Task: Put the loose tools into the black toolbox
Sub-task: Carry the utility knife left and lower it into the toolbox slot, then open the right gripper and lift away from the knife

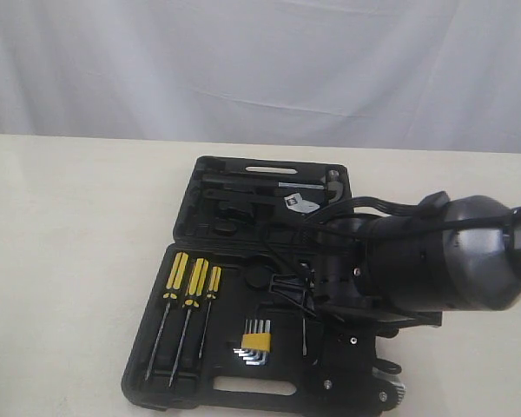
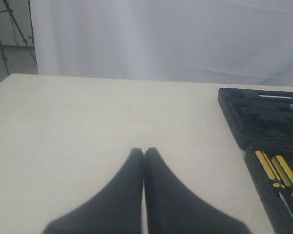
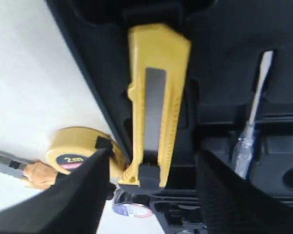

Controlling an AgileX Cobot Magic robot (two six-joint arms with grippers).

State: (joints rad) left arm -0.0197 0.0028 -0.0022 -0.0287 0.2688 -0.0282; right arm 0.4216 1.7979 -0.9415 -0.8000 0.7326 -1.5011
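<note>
Curtains of white cloth (image 1: 243, 61) hang behind the pale beige surface (image 1: 69, 226). Round yellow tape measure (image 3: 75, 156), marked "2m", lies beside the black plastic toolbox (image 1: 148, 382); yellow-black utility knife (image 3: 156, 102) lies inside, below the spread right end effector (image 3: 154, 156). Left end effector (image 2: 144, 152) is pressed together.

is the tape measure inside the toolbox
No, the tape measure sits on the table, just outside the toolbox wall.

One black toolbox (image 1: 143, 382), three yellow-black screwdrivers (image 1: 195, 287), one hex key set (image 1: 256, 340), one yellow utility knife (image 3: 156, 97), one round yellow tape measure (image 3: 73, 156), one clear-handled screwdriver (image 3: 244, 144).
</note>
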